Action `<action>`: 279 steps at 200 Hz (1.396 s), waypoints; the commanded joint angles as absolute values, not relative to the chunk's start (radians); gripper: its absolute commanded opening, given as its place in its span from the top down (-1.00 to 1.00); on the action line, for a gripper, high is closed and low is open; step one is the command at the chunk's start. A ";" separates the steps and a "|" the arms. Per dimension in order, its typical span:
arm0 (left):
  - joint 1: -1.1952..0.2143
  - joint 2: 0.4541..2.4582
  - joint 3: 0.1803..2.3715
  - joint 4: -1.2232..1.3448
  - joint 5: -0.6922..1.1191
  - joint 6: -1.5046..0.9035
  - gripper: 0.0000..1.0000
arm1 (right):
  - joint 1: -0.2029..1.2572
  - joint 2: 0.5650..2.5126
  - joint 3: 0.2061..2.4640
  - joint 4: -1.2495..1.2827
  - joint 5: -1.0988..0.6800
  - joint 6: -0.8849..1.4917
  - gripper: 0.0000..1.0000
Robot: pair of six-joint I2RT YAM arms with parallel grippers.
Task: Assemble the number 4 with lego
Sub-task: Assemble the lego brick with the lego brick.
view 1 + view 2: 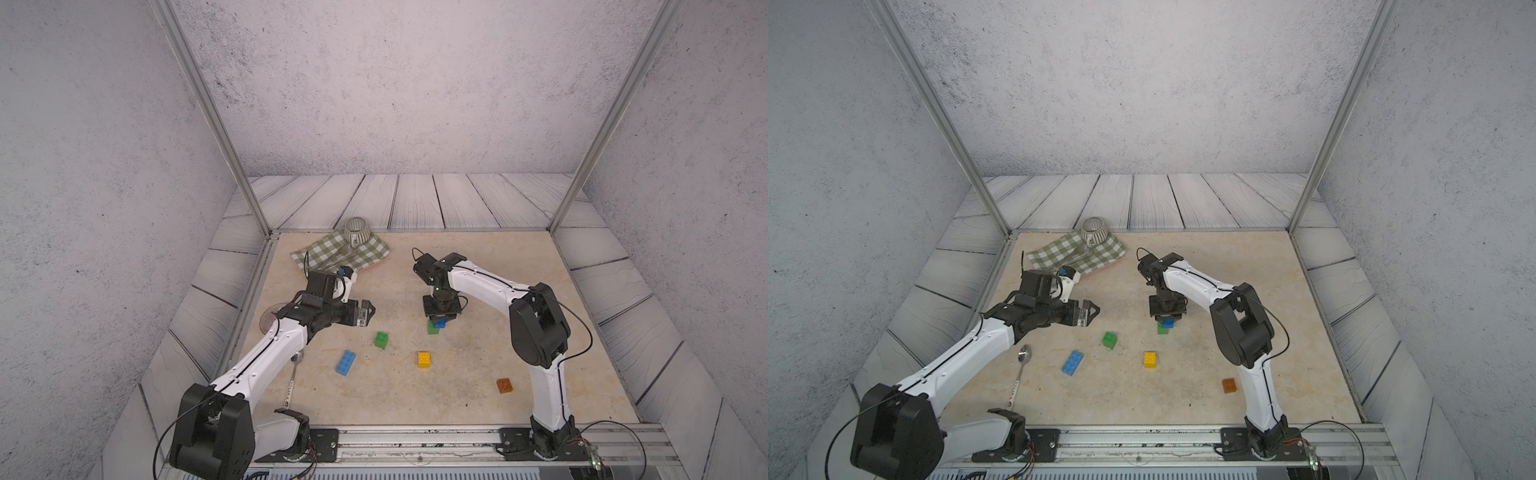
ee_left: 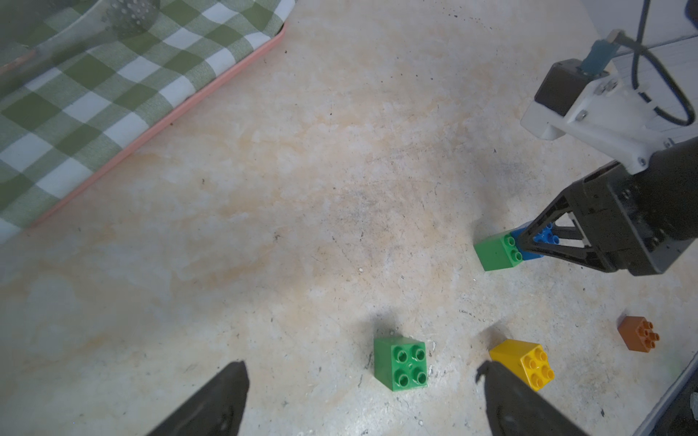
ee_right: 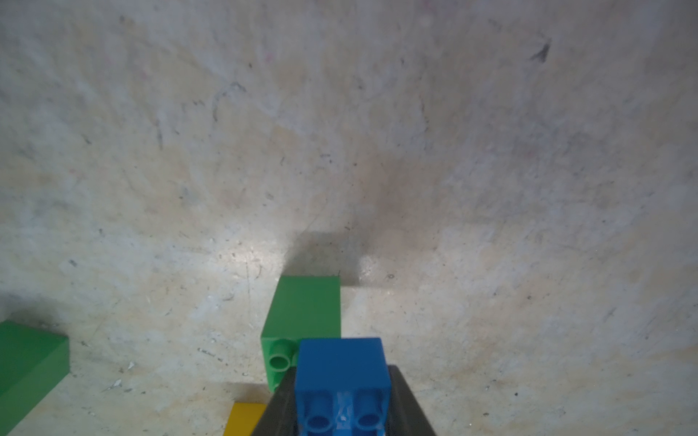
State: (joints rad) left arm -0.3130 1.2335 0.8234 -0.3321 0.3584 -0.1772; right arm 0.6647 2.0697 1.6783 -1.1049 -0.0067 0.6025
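Right claw (image 3: 344,409) clamped on dark blue brick (image 3: 340,360), off-centre over green brick (image 3: 306,313) just beneath it. Left claw (image 2: 362,364) spread apart, empty, well aside. Risk: pressing off-centre tips the unbraced green brick.

Studs-up and well apart: green brick (image 1: 381,339), long light-blue brick (image 1: 345,363), yellow brick (image 1: 424,359), orange-brown square brick (image 1: 504,385); farther back, dark blue brick (image 1: 440,323) held partly over second green brick (image 1: 432,329).

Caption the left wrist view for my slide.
Right gripper holds a dark blue plastic brick partly over a green brick; a second green brick, a yellow brick and an orange-brown brick lie nearby.
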 commanded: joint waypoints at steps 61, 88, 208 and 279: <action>-0.304 1.209 0.833 -0.330 0.340 -0.178 -0.98 | 0.671 2.114 1.678 -1.139 -0.015 0.616 0.20; -0.304 1.207 0.832 -0.328 0.338 -0.178 -0.99 | 0.672 2.105 1.692 -1.150 -0.018 0.614 0.11; -0.306 1.181 0.812 -0.337 0.313 -0.196 -0.98 | 0.668 2.031 1.722 -1.172 -0.006 0.609 -0.20; -0.368 1.098 0.776 -0.516 0.167 -0.374 -0.82 | 0.667 1.918 1.668 -1.171 0.003 0.597 -0.27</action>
